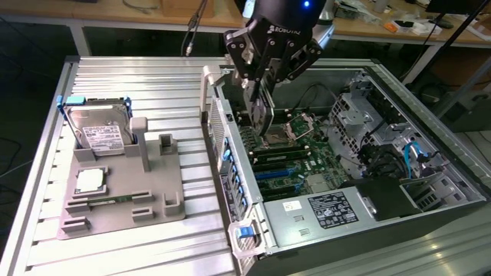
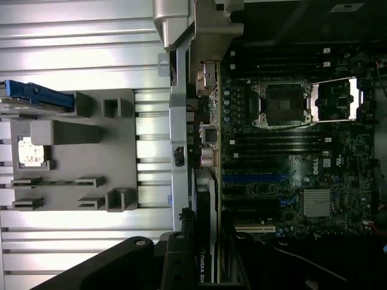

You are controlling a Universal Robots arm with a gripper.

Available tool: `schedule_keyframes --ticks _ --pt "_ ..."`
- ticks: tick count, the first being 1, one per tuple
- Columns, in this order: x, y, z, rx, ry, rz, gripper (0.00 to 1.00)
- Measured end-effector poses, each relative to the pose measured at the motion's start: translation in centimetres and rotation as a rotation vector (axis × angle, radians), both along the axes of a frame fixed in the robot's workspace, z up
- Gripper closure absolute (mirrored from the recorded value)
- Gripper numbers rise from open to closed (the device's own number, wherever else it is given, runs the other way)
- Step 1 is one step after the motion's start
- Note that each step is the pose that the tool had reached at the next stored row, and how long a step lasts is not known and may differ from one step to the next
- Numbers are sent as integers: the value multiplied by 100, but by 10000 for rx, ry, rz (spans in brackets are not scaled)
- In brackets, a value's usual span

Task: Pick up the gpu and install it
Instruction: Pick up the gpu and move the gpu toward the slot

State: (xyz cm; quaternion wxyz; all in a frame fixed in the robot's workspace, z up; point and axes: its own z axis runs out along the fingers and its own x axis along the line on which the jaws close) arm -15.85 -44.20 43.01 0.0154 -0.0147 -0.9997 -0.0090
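Black hand (image 1: pixel 259 86) pinches the gpu (image 1: pixel 261 118) — edge down.
Held upright just above the motherboard (image 1: pixel 295 152), so its connector edge faces the slots (image 1: pixel 277 171).

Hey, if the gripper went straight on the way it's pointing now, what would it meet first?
The gpu held in the gripper would likely reach the motherboard first, around the slots beside the CPU socket. Exact depth is unclear.

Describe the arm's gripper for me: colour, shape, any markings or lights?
The gripper is black, with jointed linkage fingers dotted with silver pins. White Robotiq lettering runs across its body, and a small blue light glows above it.
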Motion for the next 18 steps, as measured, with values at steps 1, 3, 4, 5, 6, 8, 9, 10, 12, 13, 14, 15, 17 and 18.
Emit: schedule_keyframes --ticks 1,3,4,5,6,8,9,10,12,13,14,15,17,18 --pt "15 0 0 0 0 0 73" --pt "47 0 0 1 0 0 73" --pt "64 0 -1 1 -1 0 73" --pt "88 0 0 1 0 0 73" --pt "120 0 0 1 -1 0 73" --pt "196 0 0 1 0 -1 73" --pt "235 0 0 1 -1 0 73" --pt "275 0 -1 1 -1 1 73" --pt "366 0 0 1 0 -1 73" --pt "412 0 0 0 0 1 73" --pt "459 0 0 0 0 1 73" --pt "503 0 0 0 0 0 73" --pt "580 0 0 0 0 2 73" --pt "615 0 0 1 0 2 73"
